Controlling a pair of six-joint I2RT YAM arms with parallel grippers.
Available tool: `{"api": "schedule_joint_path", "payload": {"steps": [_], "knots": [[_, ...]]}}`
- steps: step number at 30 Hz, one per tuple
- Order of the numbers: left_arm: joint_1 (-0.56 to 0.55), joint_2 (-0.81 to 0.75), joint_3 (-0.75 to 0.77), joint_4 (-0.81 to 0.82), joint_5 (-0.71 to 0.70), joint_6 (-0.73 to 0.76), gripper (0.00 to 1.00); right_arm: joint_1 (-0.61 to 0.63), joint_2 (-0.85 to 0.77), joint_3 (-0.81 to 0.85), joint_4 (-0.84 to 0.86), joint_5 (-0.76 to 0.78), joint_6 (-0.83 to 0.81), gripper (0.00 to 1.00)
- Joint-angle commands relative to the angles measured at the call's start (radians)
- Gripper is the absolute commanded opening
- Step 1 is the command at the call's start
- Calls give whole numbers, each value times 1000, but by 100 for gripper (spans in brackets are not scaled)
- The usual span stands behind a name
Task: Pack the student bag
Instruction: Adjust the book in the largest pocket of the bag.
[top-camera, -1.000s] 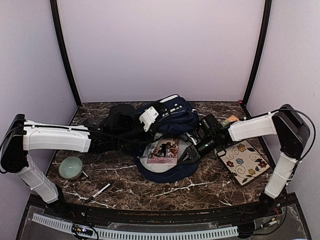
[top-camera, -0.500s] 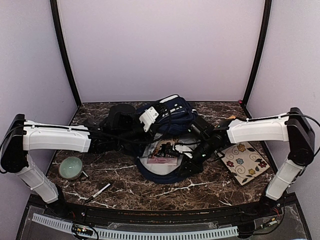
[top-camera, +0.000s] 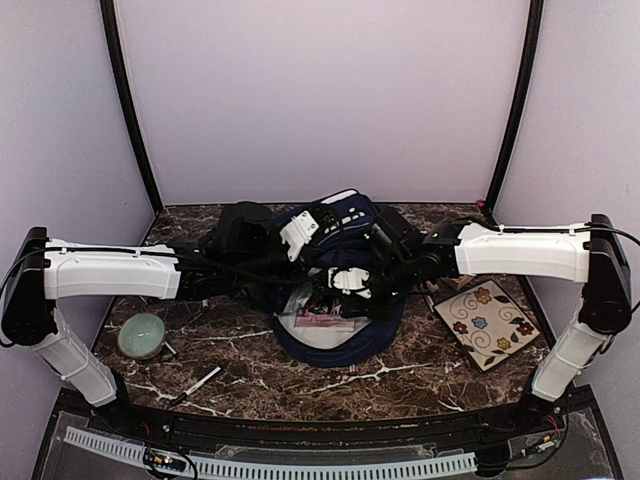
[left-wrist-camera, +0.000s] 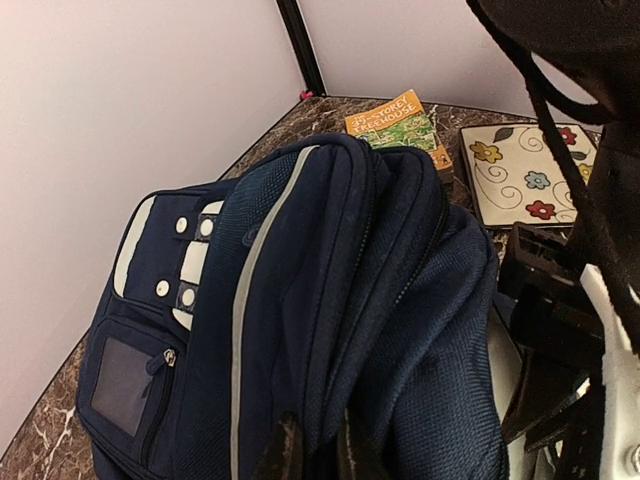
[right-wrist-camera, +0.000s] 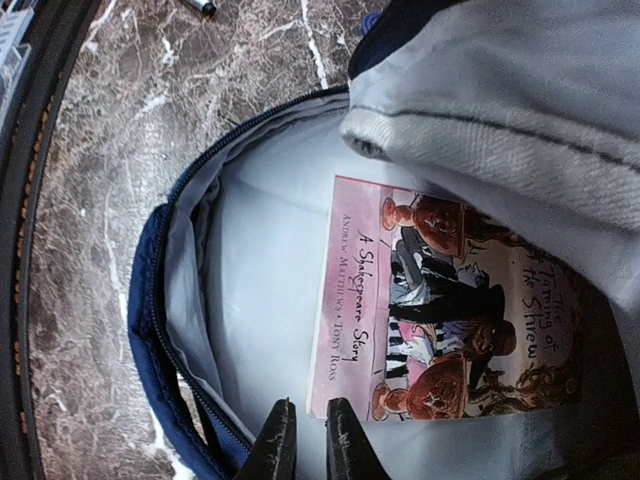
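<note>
**Two arms meeting over the opened student bag**

Overhead, the student bag (top-camera: 358, 218) is lying at the middle of the dark, white-veined marble table (top-camera: 240, 360), well inside every edge. Its navy cloth is bunching high at the back, and its pale lining is spreading open toward the front. The left gripper (top-camera: 312, 225) is reaching in from the left at the raised top of the bag. The right gripper (top-camera: 345, 280) is dipping into the opening from the right. A pink picture book (top-camera: 320, 318) is lying flat inside. A round green bowl (top-camera: 141, 335) and a thin pen (top-camera: 203, 380) are sitting on the left, with bare marble around them. A square flowered tile (top-camera: 487, 322) is resting just right of the bag.

From the left wrist, the left gripper (left-wrist-camera: 318, 455) is closing on a fold of the bag's coarse woven fabric (left-wrist-camera: 330, 300), which is rising in soft ridges edged with a pale stripe. Beyond it, an orange paperback (left-wrist-camera: 395, 125) is lying beside the tile (left-wrist-camera: 525, 170) near the back corner.

From the right wrist, the right gripper (right-wrist-camera: 308, 440) is hovering with its jaws drawn nearly together, leaving only a slit. Whether they are pinching the lining I cannot tell. The smooth grey lining (right-wrist-camera: 260, 300) is curving inside a zippered navy rim, and the glossy book (right-wrist-camera: 450, 300) is lying flat beneath a drooping grey flap.
</note>
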Motion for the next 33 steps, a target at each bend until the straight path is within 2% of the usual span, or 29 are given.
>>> {"api": "schedule_joint_path", "payload": {"steps": [1, 6, 11, 14, 17, 33], "knots": [[21, -45, 41, 75, 43, -24, 0, 12, 16, -63, 88, 79, -102, 13], [57, -57, 36, 84, 109, -55, 0, 16, 43, -94, 166, 101, -121, 15], [79, -63, 35, 90, 143, -76, 0, 31, 101, -79, 208, 117, -128, 24], [81, -61, 38, 85, 148, -78, 0, 40, 129, -78, 231, 126, -135, 35], [81, -63, 41, 78, 157, -77, 0, 45, 149, -83, 242, 124, -161, 40], [83, -75, 45, 66, 190, -70, 0, 9, 200, -134, 442, 443, -185, 36]]}}
